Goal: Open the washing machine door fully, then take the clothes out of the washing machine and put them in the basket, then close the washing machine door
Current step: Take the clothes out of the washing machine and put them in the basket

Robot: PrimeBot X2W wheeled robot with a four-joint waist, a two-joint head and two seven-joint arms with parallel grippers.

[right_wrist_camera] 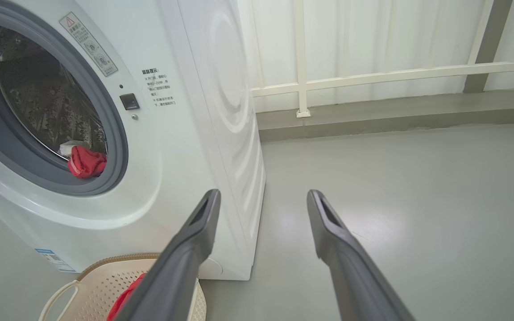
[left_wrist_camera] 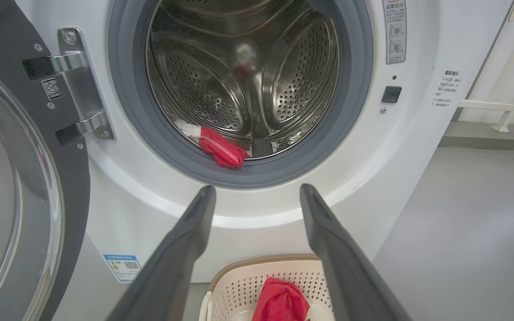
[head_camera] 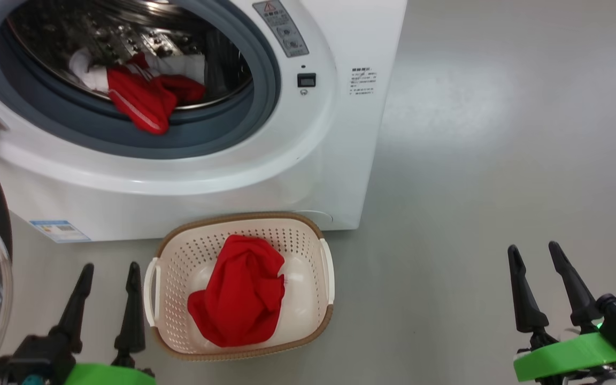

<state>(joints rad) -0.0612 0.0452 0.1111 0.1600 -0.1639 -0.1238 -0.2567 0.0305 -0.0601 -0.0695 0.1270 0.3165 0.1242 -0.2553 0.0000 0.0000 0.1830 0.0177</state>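
The washing machine (head_camera: 313, 160) stands with its door (left_wrist_camera: 11, 187) swung open on the hinge at the robot's left. The door's glass bowl and black rim show at the left edge of the head view. Clothes (head_camera: 145, 101), red with white parts, lie at the front of the drum, with one red fold draped over the lip onto the grey rubber ring (head_camera: 268, 75). Whether this is one piece or several cannot be told. The basket (head_camera: 297, 240) sits on the grey floor (head_camera: 500, 160) just before the machine's base and holds a crumpled red garment (head_camera: 241, 291). The left gripper (head_camera: 111, 266) hovers just left of the basket, fingers spread, holding nothing. The right gripper (head_camera: 533, 246) hangs well to the right of the basket, above the floor, fingers likewise spread and empty.
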